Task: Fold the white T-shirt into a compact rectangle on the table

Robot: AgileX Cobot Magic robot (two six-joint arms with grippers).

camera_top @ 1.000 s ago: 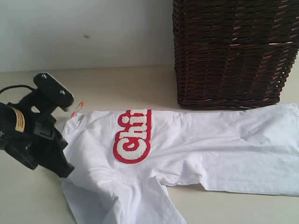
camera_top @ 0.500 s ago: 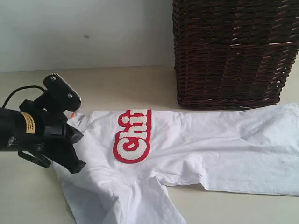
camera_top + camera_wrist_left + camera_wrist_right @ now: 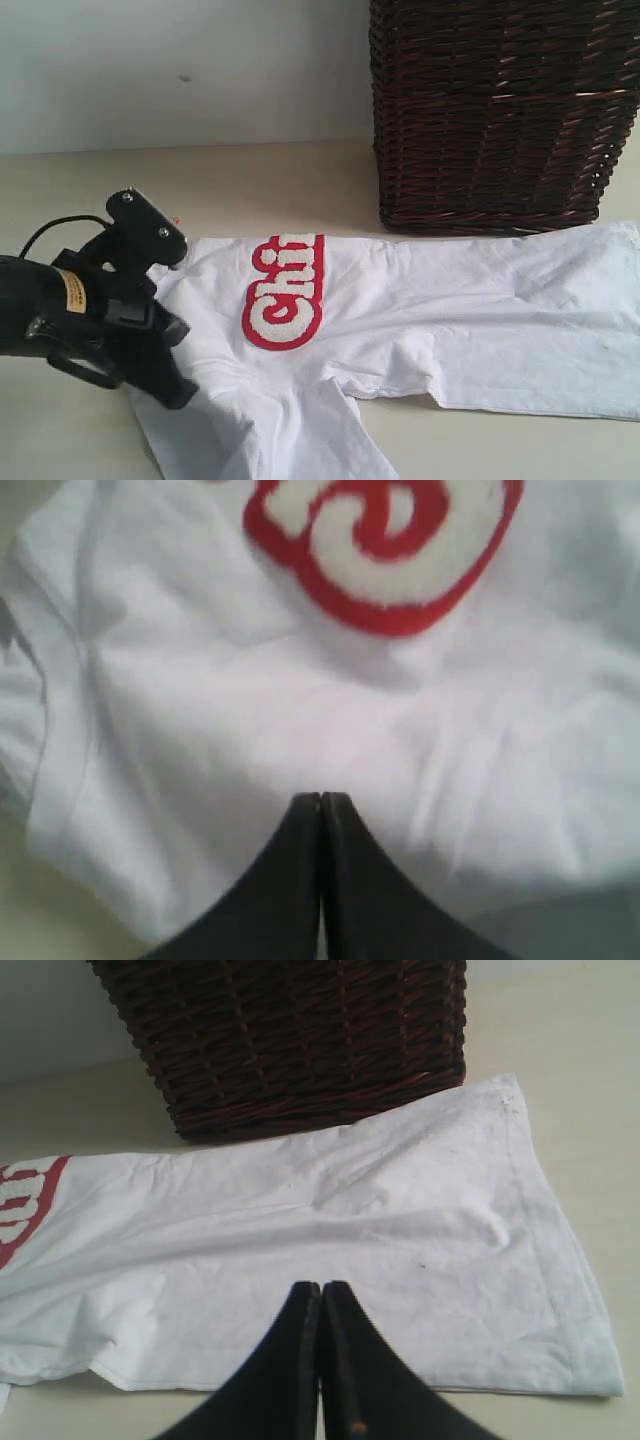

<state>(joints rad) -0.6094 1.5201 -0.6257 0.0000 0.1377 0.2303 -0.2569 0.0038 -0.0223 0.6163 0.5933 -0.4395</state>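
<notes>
— What has changed since the earlier frame?
— The black left hand (image 3: 178, 390) has moved right and down in the lower left of the frame. It is now over the near shoulder of the soft white cotton T-shirt with red-outlined fuzzy lettering (image 3: 450, 310). The cloth itself has not shifted.
— State of the hands?
— Both are pinched shut and hold nothing. Whether the left tips touch the fabric cannot be determined. The right hand (image 3: 321, 1285) is absent from the exterior view.
— Position of the garment?
— Spread on the pale cream matte desk (image 3: 280, 180), long axis running left to right across the frame, in front of the tall dark brown wicker basket (image 3: 500, 110). The lettered chest end lies lower left, nearest the left hand. The hem end lies at the right edge, ahead of the right hand. In my judgement, each hand must open before taking its own end.
</notes>
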